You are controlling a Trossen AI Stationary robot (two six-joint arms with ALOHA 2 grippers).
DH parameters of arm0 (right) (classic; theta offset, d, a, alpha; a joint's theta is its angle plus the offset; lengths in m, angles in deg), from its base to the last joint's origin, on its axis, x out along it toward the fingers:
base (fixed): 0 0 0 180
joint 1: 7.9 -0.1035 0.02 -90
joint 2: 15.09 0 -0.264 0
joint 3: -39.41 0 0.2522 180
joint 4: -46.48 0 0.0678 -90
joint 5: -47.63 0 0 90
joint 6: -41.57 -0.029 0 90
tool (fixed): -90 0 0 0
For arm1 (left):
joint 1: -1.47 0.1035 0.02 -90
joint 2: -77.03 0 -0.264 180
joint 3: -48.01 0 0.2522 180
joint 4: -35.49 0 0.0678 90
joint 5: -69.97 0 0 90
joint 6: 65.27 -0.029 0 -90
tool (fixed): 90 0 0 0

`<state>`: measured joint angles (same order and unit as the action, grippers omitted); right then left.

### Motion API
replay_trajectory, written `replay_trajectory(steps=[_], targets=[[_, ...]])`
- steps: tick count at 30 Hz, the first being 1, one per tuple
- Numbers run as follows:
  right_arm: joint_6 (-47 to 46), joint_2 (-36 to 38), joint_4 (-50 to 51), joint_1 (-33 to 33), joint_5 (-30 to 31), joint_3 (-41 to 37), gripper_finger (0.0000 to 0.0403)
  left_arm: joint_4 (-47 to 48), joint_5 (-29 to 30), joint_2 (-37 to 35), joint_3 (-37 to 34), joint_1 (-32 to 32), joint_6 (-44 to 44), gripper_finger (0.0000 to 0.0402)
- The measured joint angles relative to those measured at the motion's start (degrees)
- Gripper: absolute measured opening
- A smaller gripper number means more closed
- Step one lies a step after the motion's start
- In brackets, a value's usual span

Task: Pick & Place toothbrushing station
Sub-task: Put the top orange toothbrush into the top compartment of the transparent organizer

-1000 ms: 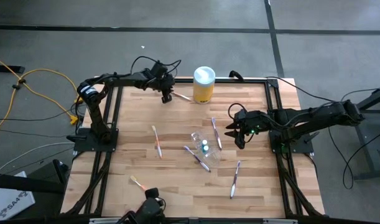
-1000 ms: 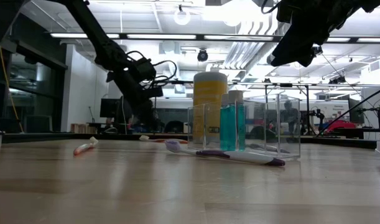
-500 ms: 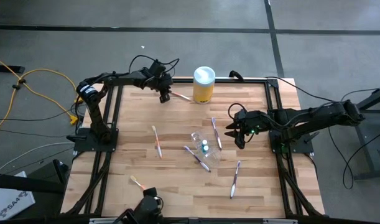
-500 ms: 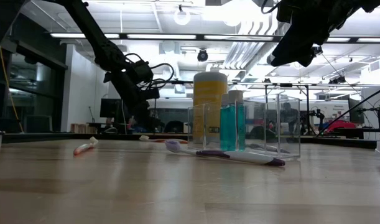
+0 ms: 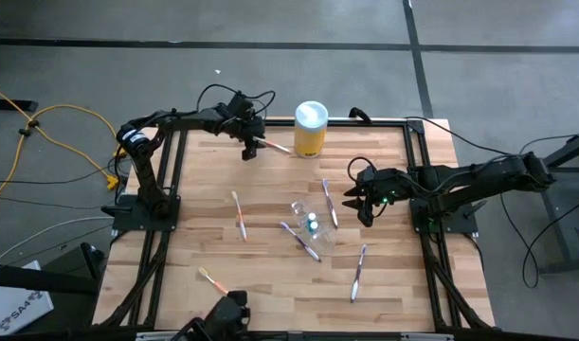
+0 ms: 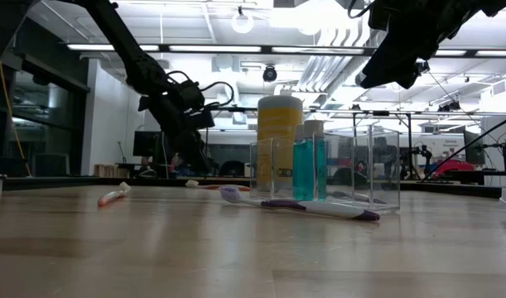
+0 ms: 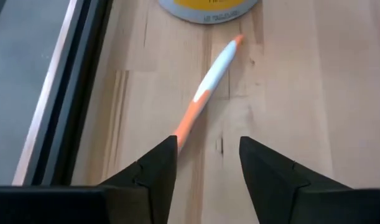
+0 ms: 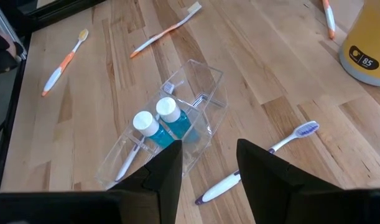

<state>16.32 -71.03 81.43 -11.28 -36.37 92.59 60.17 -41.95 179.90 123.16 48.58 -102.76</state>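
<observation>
Two claws are standing over the tabletop, and neither is holding anything. The left claw is hovering at about eleven o'clock of the tabletop, near the far edge, its fingers spread apart over the near end of an orange-and-white toothbrush lying flat, its far tip just beside the yellow canister; that placement suggests a pickup being lined up. The right claw is waiting at about three o'clock of the clear plastic cup, raised, fingers apart. The cup is standing upright near the tabletop's centre, with blue tubes inside. The other toothbrushes are lying scattered around it: a purple one touching its near side, others well apart. The canister is crowding the left claw's work; open room is lying toward nine o'clock, though the frame rail is running close there.
</observation>
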Motion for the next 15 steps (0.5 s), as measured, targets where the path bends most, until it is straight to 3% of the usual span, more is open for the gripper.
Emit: replay_trajectory(steps=[9,15], targets=[[0.0,0.0,0.0,0.0,0.0,0.0,0.0144,-0.4,1.7,1.8,0.0,0.5,-1.2,0.0167],[0.0,0.0,0.0,0.0,0.0,0.0,0.0144,-2.1,6.3,4.8,0.0,0.3,-1.8,0.0167]])
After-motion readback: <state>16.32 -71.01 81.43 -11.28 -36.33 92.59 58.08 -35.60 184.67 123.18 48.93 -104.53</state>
